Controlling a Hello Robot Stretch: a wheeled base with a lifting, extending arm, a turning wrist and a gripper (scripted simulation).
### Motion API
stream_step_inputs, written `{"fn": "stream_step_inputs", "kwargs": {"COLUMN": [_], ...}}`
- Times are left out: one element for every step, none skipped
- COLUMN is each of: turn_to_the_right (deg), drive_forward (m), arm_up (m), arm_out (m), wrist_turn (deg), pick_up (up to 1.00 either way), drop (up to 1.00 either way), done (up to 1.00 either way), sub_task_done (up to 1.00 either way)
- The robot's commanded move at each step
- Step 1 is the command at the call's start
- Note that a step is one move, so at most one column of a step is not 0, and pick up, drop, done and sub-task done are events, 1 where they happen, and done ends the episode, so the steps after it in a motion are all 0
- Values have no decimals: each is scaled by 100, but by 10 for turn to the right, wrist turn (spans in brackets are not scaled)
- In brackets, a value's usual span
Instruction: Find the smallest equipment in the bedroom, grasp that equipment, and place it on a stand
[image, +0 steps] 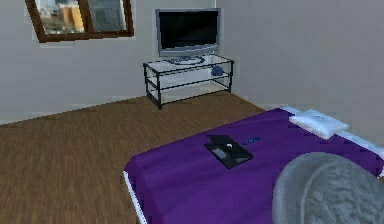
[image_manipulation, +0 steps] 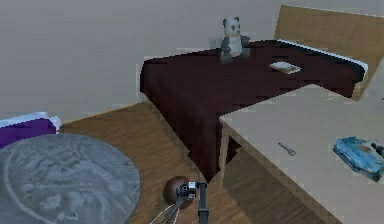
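Observation:
A glass-shelved stand (image: 160, 82) with a dark frame stands against the far wall in the forward view, carrying a flat television (image: 187, 33) and a small blue thing (image: 216, 72). On the purple bed (image: 180, 175) lie a dark laptop (image: 229, 150) and a small dark thing (image: 253, 139). Low in the arm side view, the gripper (image_manipulation: 172, 208) shows as a dark body with thin fingers by a short dark bar. A small round brownish blob (image_manipulation: 181, 188) sits right at it over the wooden floor. I cannot tell whether the gripper holds anything.
A dark maroon bed (image_manipulation: 200, 85) with a teddy bear (image_manipulation: 232, 38) and a book (image_manipulation: 285, 67) stands farther out in the arm side view. A pale wooden table (image_manipulation: 300, 125) at the right bears a blue thing (image_manipulation: 358, 155) and a thin stick (image_manipulation: 287, 150). A white pillow (image: 318, 122) lies on the purple bed.

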Motion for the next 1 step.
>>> {"fn": "stream_step_inputs", "kwargs": {"turn_to_the_right": [0], "drive_forward": [0], "arm_up": [0], "arm_out": [0], "wrist_turn": [450], "pick_up": [0], "drop": [0], "done": [0], "sub_task_done": [0]}}
